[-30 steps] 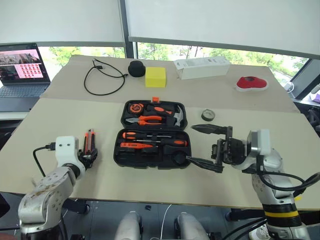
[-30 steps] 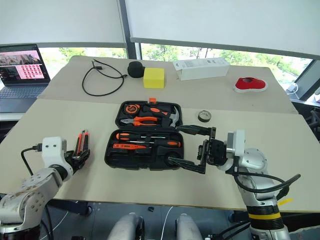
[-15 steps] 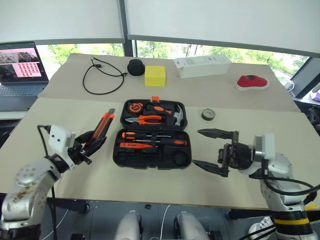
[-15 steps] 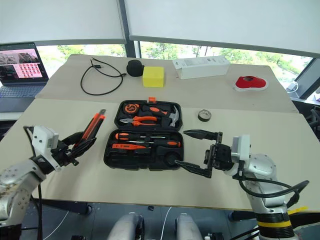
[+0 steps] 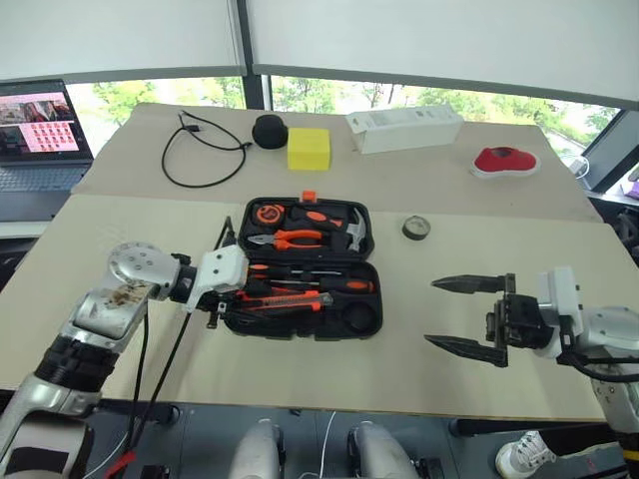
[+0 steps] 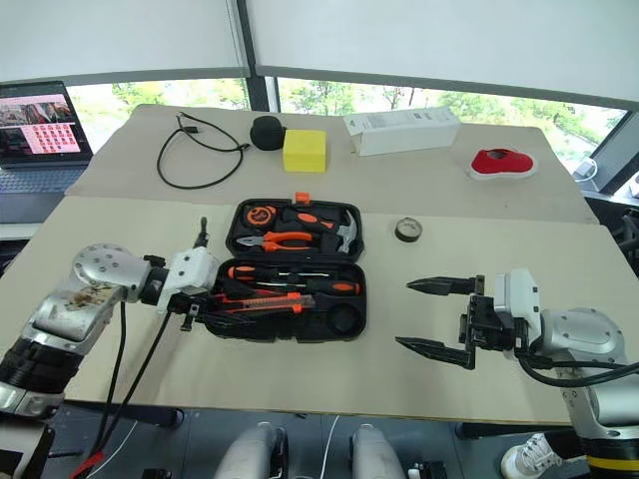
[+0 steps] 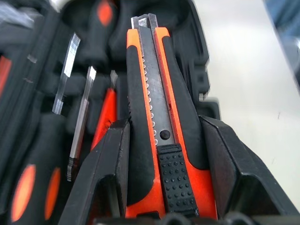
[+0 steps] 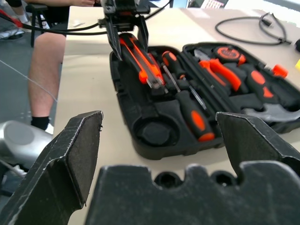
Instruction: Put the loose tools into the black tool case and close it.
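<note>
The black tool case (image 5: pixel 300 332) lies open mid-table. Its far half holds pliers, a hammer and a tape measure. Two black-and-orange screwdrivers (image 5: pixel 334 284) lie in its near half. My left gripper (image 5: pixel 232 295) is shut on the orange-and-black utility knife (image 5: pixel 285 301), which it holds lengthwise low over the near half's left end. In the left wrist view the knife (image 7: pixel 157 117) sits between both fingers (image 7: pixel 108 173) above the moulded slots. My right gripper (image 5: pixel 431 312) hangs open and empty over the table, right of the case.
Along the far side are a black cable (image 5: pixel 205 150), a round black speaker (image 5: pixel 268 130), a yellow block (image 5: pixel 309 148), a white box (image 5: pixel 404 128) and a red item (image 5: pixel 502 160). A tape roll (image 5: pixel 416 228) lies right of the case. A laptop (image 5: pixel 35 140) stands far left.
My left gripper swung right and rolled, carrying the knife from the table left of the case to over its near half. My right gripper drew away to the right, still open.
</note>
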### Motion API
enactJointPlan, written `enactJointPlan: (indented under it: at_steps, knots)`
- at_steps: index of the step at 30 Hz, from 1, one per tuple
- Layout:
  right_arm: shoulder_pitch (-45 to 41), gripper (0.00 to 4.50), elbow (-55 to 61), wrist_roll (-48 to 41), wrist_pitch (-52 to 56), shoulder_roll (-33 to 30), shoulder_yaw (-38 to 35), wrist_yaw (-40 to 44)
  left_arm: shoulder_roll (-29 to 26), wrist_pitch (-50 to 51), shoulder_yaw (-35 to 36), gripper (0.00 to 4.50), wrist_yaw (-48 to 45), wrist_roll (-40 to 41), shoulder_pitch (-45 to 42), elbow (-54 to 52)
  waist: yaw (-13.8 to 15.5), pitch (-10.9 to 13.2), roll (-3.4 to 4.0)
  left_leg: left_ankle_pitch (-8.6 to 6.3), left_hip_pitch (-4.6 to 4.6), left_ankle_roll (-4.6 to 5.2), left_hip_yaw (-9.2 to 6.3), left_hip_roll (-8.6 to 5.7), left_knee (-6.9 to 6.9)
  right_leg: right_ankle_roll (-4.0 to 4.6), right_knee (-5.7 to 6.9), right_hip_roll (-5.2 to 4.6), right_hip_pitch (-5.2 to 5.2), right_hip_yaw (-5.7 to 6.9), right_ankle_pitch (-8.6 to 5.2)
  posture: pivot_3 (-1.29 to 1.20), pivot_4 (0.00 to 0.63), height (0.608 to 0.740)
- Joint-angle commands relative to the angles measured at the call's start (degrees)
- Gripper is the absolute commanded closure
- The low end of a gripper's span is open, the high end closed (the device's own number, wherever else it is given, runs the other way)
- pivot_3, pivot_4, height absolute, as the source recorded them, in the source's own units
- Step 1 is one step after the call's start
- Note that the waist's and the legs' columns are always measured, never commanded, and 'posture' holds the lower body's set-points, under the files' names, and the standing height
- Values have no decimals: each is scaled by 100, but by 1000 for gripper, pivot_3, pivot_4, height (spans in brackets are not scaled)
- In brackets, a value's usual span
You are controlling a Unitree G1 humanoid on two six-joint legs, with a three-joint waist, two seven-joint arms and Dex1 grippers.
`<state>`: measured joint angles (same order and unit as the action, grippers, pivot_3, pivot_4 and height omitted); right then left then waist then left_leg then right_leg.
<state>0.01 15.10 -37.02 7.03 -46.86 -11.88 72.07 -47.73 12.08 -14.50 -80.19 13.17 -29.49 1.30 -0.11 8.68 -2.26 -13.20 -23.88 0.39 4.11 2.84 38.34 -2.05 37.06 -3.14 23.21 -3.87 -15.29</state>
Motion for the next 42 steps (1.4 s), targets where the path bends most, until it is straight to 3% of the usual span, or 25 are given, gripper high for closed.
enactJointPlan:
  at_steps: [1,10,19,20,25,32,33,38,42]
  knots:
    - [-28,0,373,-120,97,38,-87,-117,60,-148,-145,2746,-151,-168,-136,46,2,0,-1,0,0,0,0,-1,1,-1,0,-2,-1,0,0,0,150,740]
    - [-141,0,715,-96,337,242,177,-329,169,-167,-492,2746,-141,-714,-242,210,21,0,0,0,1,0,-2,-1,5,-4,1,-3,-6,1,0,0,150,740]
    - [-107,0,713,-82,329,277,202,-306,340,4,-614,2746,-404,-668,-213,156,78,-1,0,-2,3,3,-3,-3,26,-11,3,-6,-17,2,1,0,150,740]
    - [-113,0,686,-87,318,287,198,-298,339,-102,-533,2246,-402,-613,-167,175,75,-1,0,-2,2,4,-3,-3,28,-12,3,-5,-17,2,1,0,150,740]
    - [-125,0,599,-88,277,354,198,-285,832,-506,121,604,-77,-75,-244,493,68,-1,1,-3,2,6,-5,0,28,-11,5,-4,-16,2,1,0,150,740]
    - [-247,0,386,-153,258,551,161,-289,1079,-198,1076,604,-230,999,-452,939,66,0,0,-3,-21,6,-17,0,47,-13,13,-4,-4,11,3,0,150,740]
    - [-267,0,351,-180,269,592,148,-300,1072,-202,1136,1115,-271,1053,-445,987,61,-1,0,-3,-21,6,-18,0,48,-13,13,-3,-4,12,3,0,150,740]
    - [-319,0,185,-15,164,729,219,-251,963,-941,858,2654,-700,666,-116,1057,64,-1,2,-3,-21,6,-18,-3,48,-14,13,-4,-7,13,4,0,150,740]
    - [-383,0,130,77,120,836,283,-268,1098,-1302,597,4224,-571,334,86,1145,69,-1,2,-3,-21,5,-17,-2,50,-13,14,-4,-7,13,4,0,150,740]
